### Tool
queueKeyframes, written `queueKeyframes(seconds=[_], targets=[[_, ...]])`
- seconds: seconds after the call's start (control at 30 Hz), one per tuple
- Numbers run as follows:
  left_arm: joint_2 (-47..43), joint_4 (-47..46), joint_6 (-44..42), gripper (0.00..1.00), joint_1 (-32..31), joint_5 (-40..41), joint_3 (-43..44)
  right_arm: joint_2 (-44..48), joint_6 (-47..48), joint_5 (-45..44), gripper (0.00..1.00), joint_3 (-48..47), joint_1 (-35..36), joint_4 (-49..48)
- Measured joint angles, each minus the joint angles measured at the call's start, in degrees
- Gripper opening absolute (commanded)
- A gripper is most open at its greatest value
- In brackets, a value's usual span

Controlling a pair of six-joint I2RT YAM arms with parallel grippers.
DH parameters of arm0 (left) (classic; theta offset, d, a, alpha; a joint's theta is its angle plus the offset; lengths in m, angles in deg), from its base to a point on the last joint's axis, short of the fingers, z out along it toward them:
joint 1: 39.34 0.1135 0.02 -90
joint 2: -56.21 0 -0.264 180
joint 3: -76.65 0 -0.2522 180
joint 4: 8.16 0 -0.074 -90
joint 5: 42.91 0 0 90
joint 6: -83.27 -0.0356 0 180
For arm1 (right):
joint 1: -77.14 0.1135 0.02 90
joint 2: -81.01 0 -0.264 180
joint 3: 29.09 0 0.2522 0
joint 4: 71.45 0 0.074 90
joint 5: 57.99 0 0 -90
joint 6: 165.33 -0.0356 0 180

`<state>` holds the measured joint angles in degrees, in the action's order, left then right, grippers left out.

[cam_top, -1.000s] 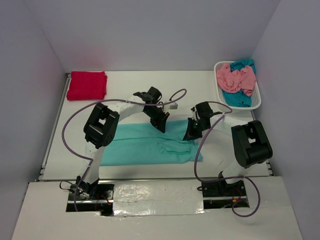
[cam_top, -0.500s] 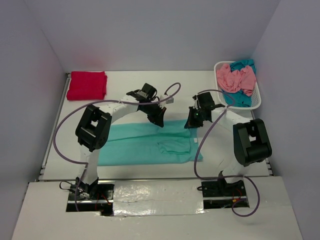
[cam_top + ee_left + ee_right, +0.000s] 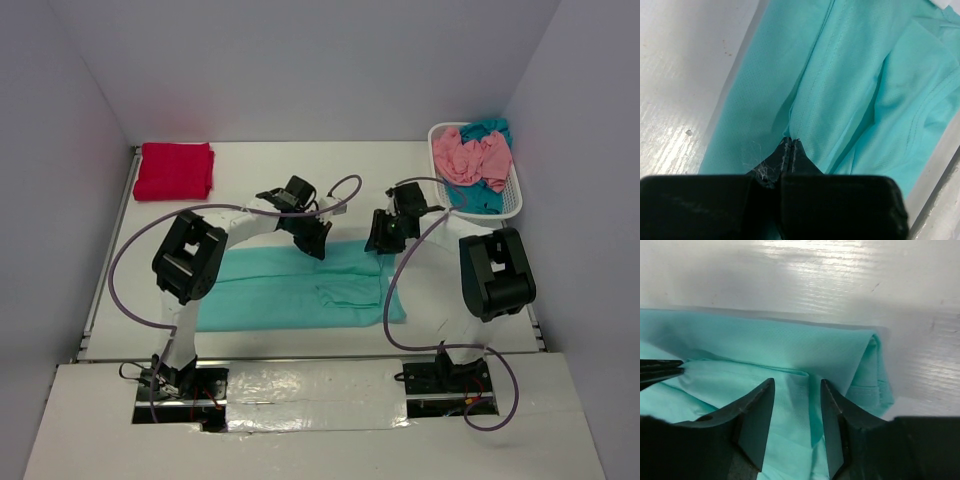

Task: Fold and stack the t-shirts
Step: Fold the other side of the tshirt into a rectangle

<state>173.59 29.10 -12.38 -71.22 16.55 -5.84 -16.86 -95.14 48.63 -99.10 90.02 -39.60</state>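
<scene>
The mint-teal t-shirt (image 3: 290, 290) lies folded into a long band on the table between the arms. My left gripper (image 3: 318, 240) sits at its far edge, shut, with a ridge of the cloth (image 3: 850, 85) running up into its fingertips (image 3: 791, 142). My right gripper (image 3: 381, 240) hangs over the shirt's far right corner, open, its jaws either side of a fold (image 3: 790, 347) without pinching it (image 3: 797, 390). A folded crimson t-shirt (image 3: 174, 170) lies at the far left. A salmon pink t-shirt (image 3: 465, 158) and a darker teal-blue t-shirt (image 3: 487, 128) are crumpled in the basket.
The white lattice basket (image 3: 515, 205) stands at the far right against the wall. Purple cables loop from both arms over the table. Walls close in the table on the left, back and right.
The right gripper has moved a little toward the far side. The right gripper, shut before, has opened and let go of the cloth. The left stays shut.
</scene>
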Motion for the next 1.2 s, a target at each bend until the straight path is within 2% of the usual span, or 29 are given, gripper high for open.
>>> queueKeyframes(seconds=[0.03,0.07,0.17,0.23,0.3,0.33,0.37,0.43,0.47,0.53,0.73,0.93,1.0,1.03,1.07,1.1,1.13,1.2], targets=[[0.0,0.2,-0.1,0.1,0.0,0.4,0.2,0.0,0.1,-0.3,0.52,-0.1,0.0,0.0],[0.0,0.5,-0.1,0.2,-0.1,0.8,0.5,0.0,0.3,-1.0,0.53,-0.4,0.0,0.3],[0.2,1.5,-0.5,0.28,-0.1,2.0,2.2,0.2,0.9,-2.8,0.53,-1.5,0.0,1.7],[0.5,2.2,-0.4,0.28,-0.1,2.8,3.8,1.0,1.1,-4.5,0.48,-2.5,0.0,3.4],[0.7,2.4,-0.4,0.34,-0.1,3.4,5.0,2.6,1.4,-6.1,0.36,-3.0,0.0,4.5],[0.7,2.7,-0.5,0.52,-0.1,3.4,5.5,3.8,1.3,-7.0,0.32,-3.0,0.0,4.8],[0.7,3.0,-1.0,0.73,-0.1,3.2,5.9,4.9,1.0,-7.3,0.24,-3.0,0.0,5.3],[0.7,3.7,-1.2,0.84,-0.1,2.5,6.4,7.1,0.4,-7.3,0.15,-2.7,0.2,5.5],[0.7,4.3,-1.6,0.84,-0.1,2.0,6.6,8.2,0.0,-6.9,0.06,-2.5,0.4,5.5],[0.7,5.6,-1.7,0.84,-0.1,1.4,6.8,9.8,-0.9,-6.2,0.0,-1.5,1.4,5.2],[0.7,8.5,-1.7,0.8,0.7,2.8,8.4,8.5,-4.9,-0.3,0.0,3.1,5.3,2.8],[-0.9,10.3,-3.2,0.85,5.0,7.4,11.2,2.2,-6.5,0.0,0.0,4.1,5.2,2.8],[-2.5,11.7,-3.8,0.86,7.1,8.3,11.1,1.7,-6.2,-0.3,0.19,3.3,5.2,3.9],[-3.5,12.5,-4.7,0.9,8.3,8.8,11.0,1.7,-6.0,-0.6,0.35,2.5,5.2,4.7],[-4.5,13.2,-5.1,0.99,9.6,9.2,10.8,1.7,-5.7,-1.0,0.44,1.0,5.2,5.9],[-5.8,14.1,-6.2,1.0,11.2,9.7,10.4,1.7,-5.2,-1.5,0.52,-1.0,5.2,7.0],[-7.3,15.0,-7.0,0.99,13.0,10.2,9.8,1.7,-4.6,-2.3,0.63,-3.2,5.1,8.0],[-10.2,16.7,-8.3,0.99,17.0,11.1,8.0,2.7,-3.9,-3.8,0.76,-7.3,4.7,10.0]])
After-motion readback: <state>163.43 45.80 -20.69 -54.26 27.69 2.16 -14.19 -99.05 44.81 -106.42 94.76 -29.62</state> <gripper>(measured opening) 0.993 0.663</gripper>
